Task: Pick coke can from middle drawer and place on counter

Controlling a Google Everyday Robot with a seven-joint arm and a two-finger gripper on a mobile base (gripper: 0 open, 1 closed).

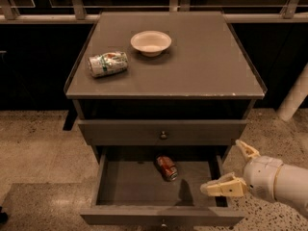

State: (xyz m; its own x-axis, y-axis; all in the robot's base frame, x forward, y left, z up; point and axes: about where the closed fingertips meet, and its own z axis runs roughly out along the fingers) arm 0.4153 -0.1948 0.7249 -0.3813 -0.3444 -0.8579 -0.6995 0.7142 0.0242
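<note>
Down at the open middle drawer's [130, 189] right front corner, the gripper [236, 169] hovers with its two fingers spread wide and nothing between them. Left of it and a little further back, apart from both fingers, the coke can [166, 167] lies on its side on the drawer floor, its long axis slanting from back-left to front-right, the nearer end angled toward the gripper. Beyond the gripper and higher up is the counter [207, 66], carrying a green-and-white can [108, 64] and a bowl [150, 42]

I can read no lettering on the coke can [166, 167] in the middle drawer [126, 186], nor on the green-and-white can [108, 64]; my gripper [236, 169] hovers by the drawer's right side, fingers spread.
</note>
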